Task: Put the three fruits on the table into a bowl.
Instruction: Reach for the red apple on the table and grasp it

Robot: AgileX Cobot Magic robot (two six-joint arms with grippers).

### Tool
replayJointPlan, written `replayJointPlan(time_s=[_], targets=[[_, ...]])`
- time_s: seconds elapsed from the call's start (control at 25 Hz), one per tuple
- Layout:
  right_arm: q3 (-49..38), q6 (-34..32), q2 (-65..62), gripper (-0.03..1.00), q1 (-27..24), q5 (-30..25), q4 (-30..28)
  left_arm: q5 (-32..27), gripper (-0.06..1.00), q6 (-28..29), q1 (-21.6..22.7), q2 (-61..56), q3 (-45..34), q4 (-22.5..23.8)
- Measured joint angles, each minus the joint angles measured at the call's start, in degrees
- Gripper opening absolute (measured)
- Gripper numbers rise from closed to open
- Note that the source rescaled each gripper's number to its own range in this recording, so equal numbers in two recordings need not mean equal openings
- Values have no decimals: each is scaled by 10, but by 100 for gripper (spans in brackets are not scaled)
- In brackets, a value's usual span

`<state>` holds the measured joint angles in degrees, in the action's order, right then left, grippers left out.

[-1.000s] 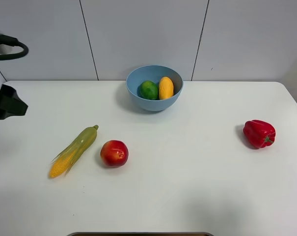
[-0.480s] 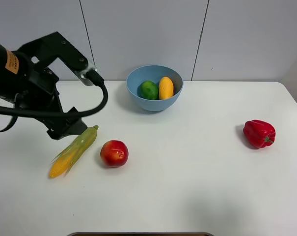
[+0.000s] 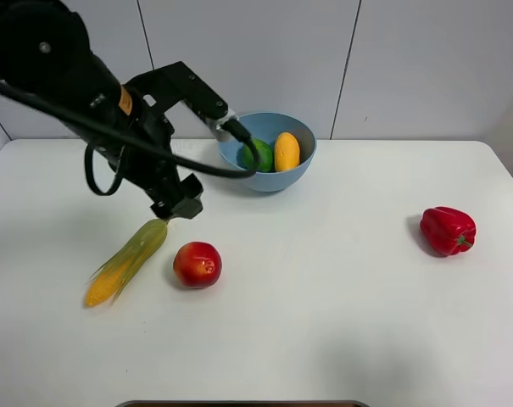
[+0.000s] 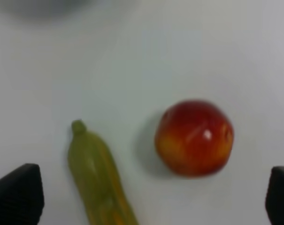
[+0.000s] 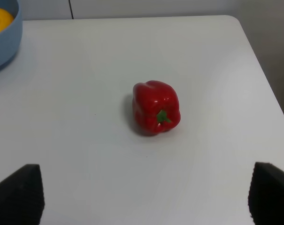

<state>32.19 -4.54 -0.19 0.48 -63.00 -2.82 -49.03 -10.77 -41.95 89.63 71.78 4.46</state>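
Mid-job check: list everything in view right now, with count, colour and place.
table: one, white, under everything.
bowl: one, light blue, far middle of the table.
lime: one, green, inside the bowl.
mango: one, yellow-orange, inside the bowl, beside the lime.
red fruit: one, red with yellow blush, on the table, left front of the bowl.
corn cob: one, yellow with green husk, left of the red fruit.
bell pepper: one, red, on the table at right.
left gripper: one, black, open and empty, above the table near the corn cob's tip.
right gripper: one, black, open and empty, facing the bell pepper.
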Motion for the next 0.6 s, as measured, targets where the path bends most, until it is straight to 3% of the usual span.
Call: replayJointPlan(time_s=[0.6], targets=[[0,0,0,92,0,0,0,-12,87,41,25,103,2,-2]])
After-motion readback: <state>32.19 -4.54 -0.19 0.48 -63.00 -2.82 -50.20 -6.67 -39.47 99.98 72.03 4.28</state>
